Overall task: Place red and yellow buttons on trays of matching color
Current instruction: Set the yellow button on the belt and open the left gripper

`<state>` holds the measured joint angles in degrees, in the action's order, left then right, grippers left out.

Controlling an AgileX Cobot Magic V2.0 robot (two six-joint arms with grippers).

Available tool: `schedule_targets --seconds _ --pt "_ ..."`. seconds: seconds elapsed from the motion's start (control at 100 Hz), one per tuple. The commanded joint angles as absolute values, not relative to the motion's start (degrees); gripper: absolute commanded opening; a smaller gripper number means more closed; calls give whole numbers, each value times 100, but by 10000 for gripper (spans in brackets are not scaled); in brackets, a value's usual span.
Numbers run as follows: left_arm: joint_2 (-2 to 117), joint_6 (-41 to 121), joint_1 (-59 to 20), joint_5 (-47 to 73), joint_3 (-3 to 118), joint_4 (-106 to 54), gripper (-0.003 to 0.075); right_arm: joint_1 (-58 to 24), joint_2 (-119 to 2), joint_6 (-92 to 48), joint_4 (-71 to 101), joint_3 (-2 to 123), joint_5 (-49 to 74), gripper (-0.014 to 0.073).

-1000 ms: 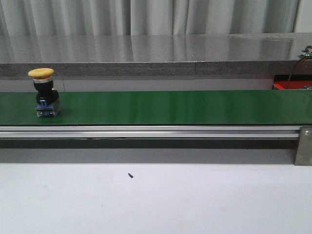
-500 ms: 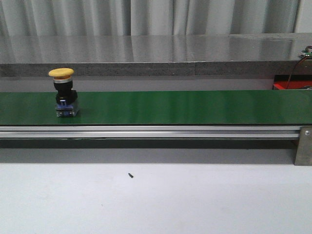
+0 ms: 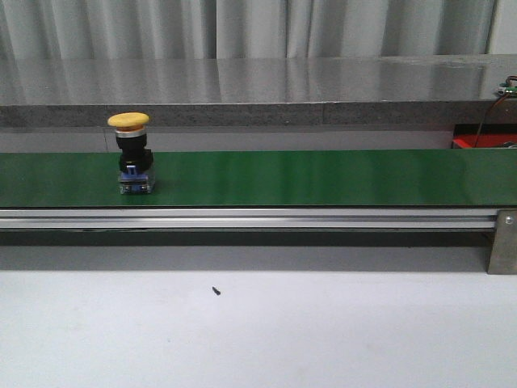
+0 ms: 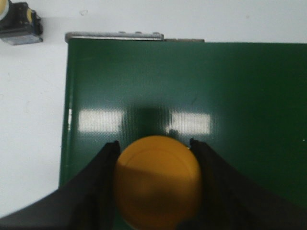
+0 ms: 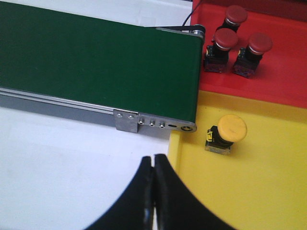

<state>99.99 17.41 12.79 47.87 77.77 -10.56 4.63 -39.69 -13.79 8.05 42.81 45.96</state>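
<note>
Looking forward over the table, we see the yellow button (image 3: 131, 153) standing upright on the green conveyor belt (image 3: 323, 178), and it has travelled rightward along the belt since a second ago, when it stood near the left edge; half a second ago it was midway between those spots. Nothing else in this view has changed, and neither arm appears here. A sliver of the red tray (image 3: 483, 142) shows at the far right, beyond the belt. From the left wrist, we look straight down on another button's yellow cap (image 4: 158, 179), which sits between the two dark fingers (image 4: 98, 184) of the left gripper (image 4: 156, 148); the jaws stand just wide enough to flank the cap, and we cannot tell whether they touch it. Another button (image 4: 18, 25) lies off the belt on the white table. From the right wrist, the right gripper (image 5: 153, 165) hangs over the white table beside the belt's end, its fingertips pressed together on nothing. Three red buttons (image 5: 235, 40) stand on the red tray, and one yellow button (image 5: 225, 134) on the yellow tray (image 5: 249, 191).
</note>
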Motion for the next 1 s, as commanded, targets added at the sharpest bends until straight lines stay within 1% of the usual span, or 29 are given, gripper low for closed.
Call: schedule_targets --seconds 0.0,0.12,0.21,0.26,0.33,0.45,0.52,0.59,0.79,0.99 --pt "9675 1745 1228 4346 7736 -1194 25 482 -3944 -1384 849 4410 4261 -69" --pt "9675 1758 1228 4234 7619 -1213 28 482 -3944 -1384 849 4410 4261 -69" --pt "9661 1885 1228 4234 7619 -1399 67 482 -3944 -1384 849 4410 4261 -69" --pt "9649 2108 1228 4258 7619 -1675 105 482 -3944 -1384 849 4410 4261 -69" --pt "9636 2395 1228 4343 7619 -2047 179 482 -3944 -1384 849 4410 4261 -69" --pt "9613 2529 1228 4515 7619 -2281 330 482 -3944 -1384 849 4410 4261 -69" --pt "9579 2529 1228 4539 7619 -2331 403 482 -3944 -1384 849 4410 4261 -69" --pt "9514 2533 1228 4539 7619 -2389 452 482 -3944 -1384 849 4410 4261 -69" --pt "9226 2614 1228 4527 7630 -2563 489 482 -3944 -1384 849 4410 4261 -69" --pt "8930 3094 1228 4615 7812 -3362 529 482 -3944 -1384 849 4410 4261 -69"
